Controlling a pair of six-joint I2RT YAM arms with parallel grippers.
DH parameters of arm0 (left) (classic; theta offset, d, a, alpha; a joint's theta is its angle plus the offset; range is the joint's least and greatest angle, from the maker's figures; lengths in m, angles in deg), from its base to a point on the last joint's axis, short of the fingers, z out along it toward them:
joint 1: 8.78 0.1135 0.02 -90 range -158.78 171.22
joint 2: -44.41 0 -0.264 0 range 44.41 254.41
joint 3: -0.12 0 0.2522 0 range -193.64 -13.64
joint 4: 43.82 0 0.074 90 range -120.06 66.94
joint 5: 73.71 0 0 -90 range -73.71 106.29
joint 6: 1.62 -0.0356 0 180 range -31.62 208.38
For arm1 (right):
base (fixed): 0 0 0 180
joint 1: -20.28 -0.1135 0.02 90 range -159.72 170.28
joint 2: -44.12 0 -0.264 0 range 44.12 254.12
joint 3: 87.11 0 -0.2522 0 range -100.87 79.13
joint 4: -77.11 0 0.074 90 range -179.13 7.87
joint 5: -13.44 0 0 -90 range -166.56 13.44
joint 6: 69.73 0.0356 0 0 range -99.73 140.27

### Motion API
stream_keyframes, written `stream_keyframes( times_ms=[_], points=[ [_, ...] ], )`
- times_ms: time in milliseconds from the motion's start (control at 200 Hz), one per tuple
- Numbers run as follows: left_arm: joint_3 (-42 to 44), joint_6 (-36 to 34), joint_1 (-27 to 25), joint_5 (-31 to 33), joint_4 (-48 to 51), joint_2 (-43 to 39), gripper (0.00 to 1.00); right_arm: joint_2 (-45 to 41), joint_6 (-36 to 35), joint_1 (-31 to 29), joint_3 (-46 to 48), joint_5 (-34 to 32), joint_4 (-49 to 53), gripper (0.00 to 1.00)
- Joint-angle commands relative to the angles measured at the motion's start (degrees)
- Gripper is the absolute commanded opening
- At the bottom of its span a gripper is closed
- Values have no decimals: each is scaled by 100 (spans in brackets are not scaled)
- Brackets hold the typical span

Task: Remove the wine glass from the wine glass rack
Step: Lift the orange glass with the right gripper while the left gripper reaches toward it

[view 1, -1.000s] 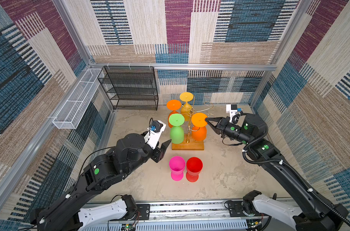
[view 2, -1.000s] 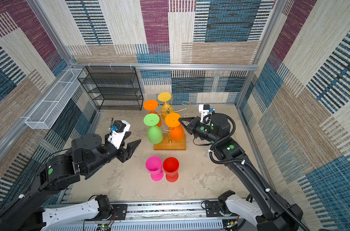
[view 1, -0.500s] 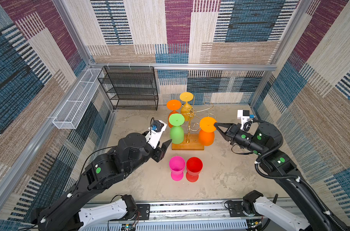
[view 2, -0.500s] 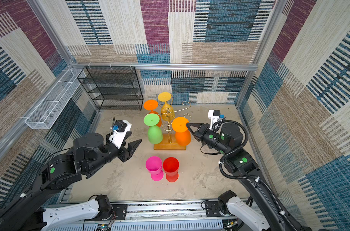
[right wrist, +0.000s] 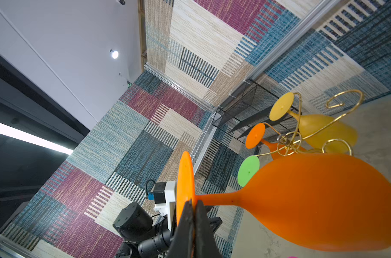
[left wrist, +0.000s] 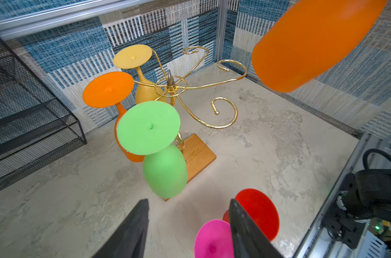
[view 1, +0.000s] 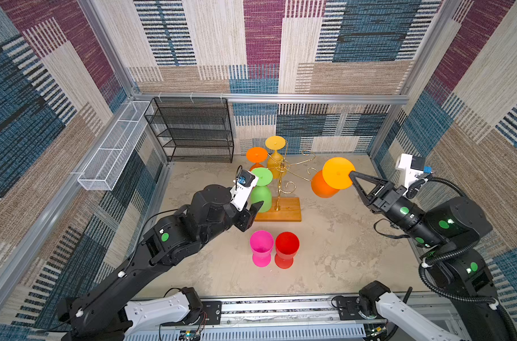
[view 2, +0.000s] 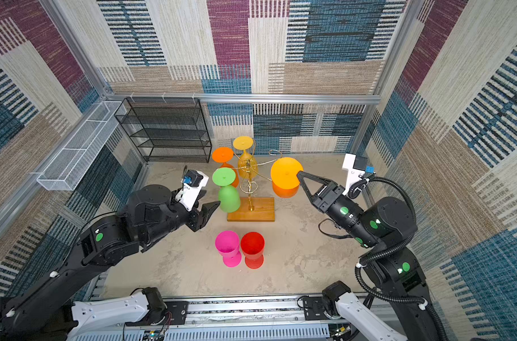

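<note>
My right gripper [view 1: 351,174] [view 2: 299,174] [right wrist: 193,204] is shut on the edge of the foot disc of an orange wine glass [view 1: 325,187] [view 2: 284,192] [right wrist: 324,201] [left wrist: 312,40]. The glass hangs in the air, foot up and tilted, to the right of the wine glass rack [view 1: 280,170] [view 2: 249,174] [left wrist: 171,86] [right wrist: 288,141] and apart from its gold arms. A green glass [view 1: 261,193] [left wrist: 165,169], an orange glass [view 1: 256,155] and a yellow glass [view 1: 276,144] hang on the rack. My left gripper [view 1: 255,208] [view 2: 211,201] [left wrist: 189,201] is open and empty, just left of the green bowl.
A pink glass [view 1: 261,246] and a red glass [view 1: 286,245] stand upright side by side in front of the rack's wooden base [view 1: 286,214]. A black mesh shelf [view 1: 195,130] stands at the back left wall. A white mesh basket [view 1: 115,144] hangs on the left wall.
My right gripper has drawn back to the right with the orange glass, carrying it from the rack's arm out to the rack's right side. The left arm has moved a little to the right, toward the green glass.
</note>
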State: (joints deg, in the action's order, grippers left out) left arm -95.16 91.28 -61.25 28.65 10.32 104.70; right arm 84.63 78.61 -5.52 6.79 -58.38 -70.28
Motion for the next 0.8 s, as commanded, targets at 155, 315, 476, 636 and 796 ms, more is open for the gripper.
stream_keyframes(
  times_ms=[155, 315, 476, 636, 796],
  points=[
    [796, 1556, 1613, -3905, -2728, 67, 62, -56, -333, -4, 481, 614, -2457, 0],
    [1393, 2935, 2220, -5537, -5002, 433, 63, 186, -45, -4, 950, 1402, -4210, 0],
    [1694, 4398, 2541, -6472, -7356, 984, 66, 492, 412, -4, 1325, 1820, -5625, 0],
    [1689, 5404, 2663, -6905, -9037, 1430, 67, 735, 739, -4, 1439, 1973, -6229, 0],
    [1647, 5743, 2672, -6972, -9685, 1691, 68, 903, 1127, -4, 1559, 2118, -6868, 0]
  ],
)
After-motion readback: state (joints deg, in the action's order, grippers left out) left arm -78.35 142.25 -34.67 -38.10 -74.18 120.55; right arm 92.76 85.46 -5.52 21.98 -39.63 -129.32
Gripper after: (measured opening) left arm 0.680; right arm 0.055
